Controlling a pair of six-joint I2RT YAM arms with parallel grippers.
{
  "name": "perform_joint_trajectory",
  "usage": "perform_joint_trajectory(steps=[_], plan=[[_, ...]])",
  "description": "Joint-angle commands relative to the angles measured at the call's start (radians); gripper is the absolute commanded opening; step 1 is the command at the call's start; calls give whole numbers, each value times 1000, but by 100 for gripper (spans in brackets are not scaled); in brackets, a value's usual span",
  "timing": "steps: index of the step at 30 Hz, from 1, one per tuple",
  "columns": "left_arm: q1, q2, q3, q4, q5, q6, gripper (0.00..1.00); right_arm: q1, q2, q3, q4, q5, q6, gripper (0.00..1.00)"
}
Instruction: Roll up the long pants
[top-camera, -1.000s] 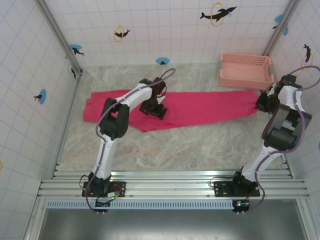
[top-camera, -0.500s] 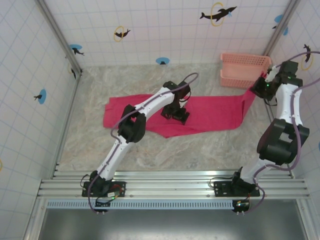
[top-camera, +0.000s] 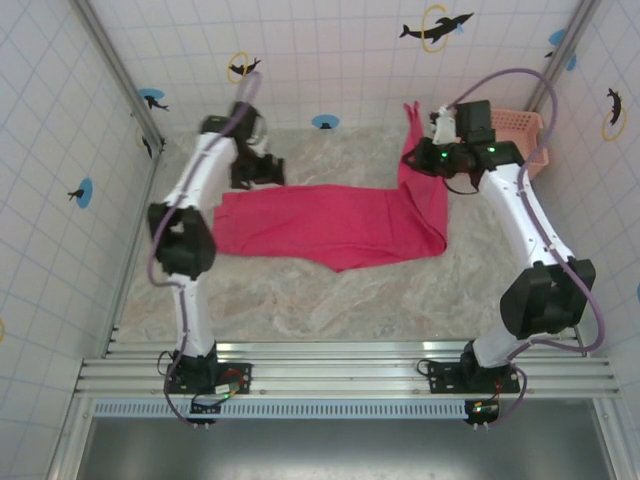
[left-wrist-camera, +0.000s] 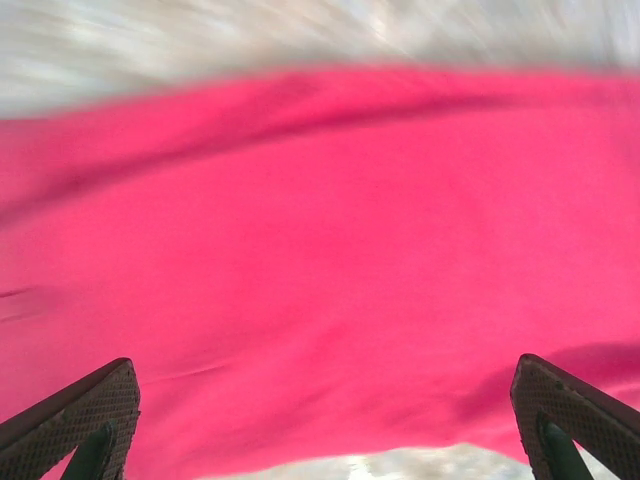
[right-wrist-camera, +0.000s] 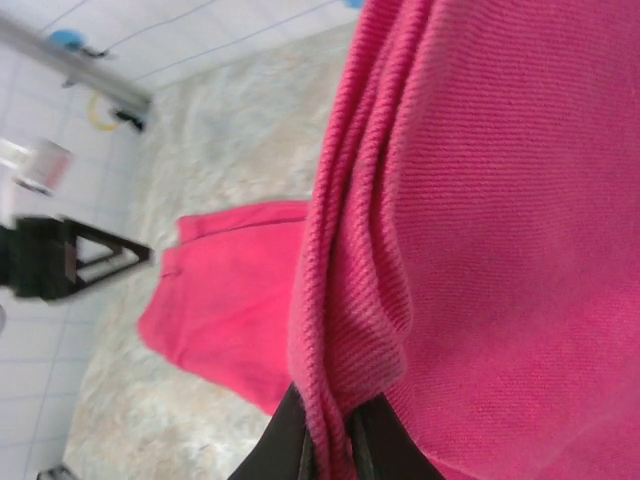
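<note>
Caught only the far corner of the slotted pale pink basket (top-camera: 530, 128); lost the rest behind the right arm's wrist. Smeared the cloth in the left wrist view, wiping out seams and hems, and cropped the textured fingers (left-wrist-camera: 80, 410) at the bottom edge. Could not tell waistband from leg ends anywhere.

Found the magenta long pants (top-camera: 330, 225) spread flat on the marble tabletop (top-camera: 300, 300) to the left of the basket, with one end drawn up in a steep fold just left of it. Left bare marble open nearer the arm bases than the basket, and in a strip along the back wall to its left.

Showed the right gripper (top-camera: 412, 158) reaching leftward from beside the basket, forearm stretched across, jaws pinched tight on a bunched edge of the pants held off the table. Placed the left gripper (top-camera: 265, 172) far to the left of the basket, over the pants' opposite end, arm extended toward the back wall, fingers spread wide and clasping nothing.
</note>
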Motion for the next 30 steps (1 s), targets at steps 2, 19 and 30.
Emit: perform_joint_trajectory(steps=[2, 19, 30], plan=[[159, -174, -190, -14, -99, 109, 98, 167, 79, 131, 134, 89, 104, 0], [356, -209, -511, 168, -48, 130, 98, 559, 806, 849, 106, 66, 201, 0], [358, -114, -484, 180, -14, 130, 98, 624, 980, 909, 163, -20, 272, 1]])
